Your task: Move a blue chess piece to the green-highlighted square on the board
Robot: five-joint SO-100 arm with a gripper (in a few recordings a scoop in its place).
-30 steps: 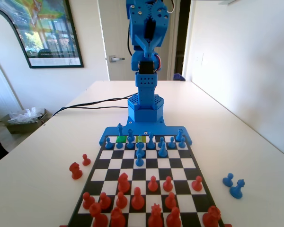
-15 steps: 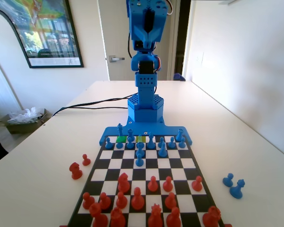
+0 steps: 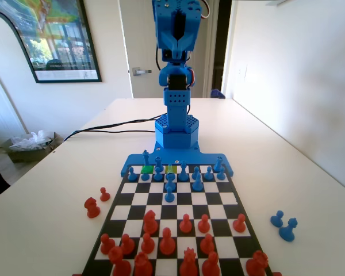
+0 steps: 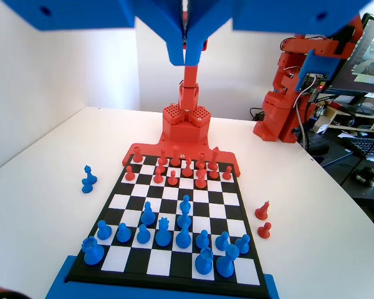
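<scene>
Hand [image 4: 186, 53] high over the board [image 3: 175, 198] – jaws pressed together, empty; green square [image 3: 148, 169] at the board's 11 o'clock, fixed view.

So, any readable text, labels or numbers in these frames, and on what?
None can be read.
Framed poster on the wall, fixed view: a pale strip along its bottom, too blurred to read.
Monitor at right, wrist view: nothing legible.
Board and pieces: no markings seen.

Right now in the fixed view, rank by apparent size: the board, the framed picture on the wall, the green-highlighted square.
1. the board, though nearness to the camera enlarges it
2. the framed picture
3. the green-highlighted square, by far the smallest
</scene>
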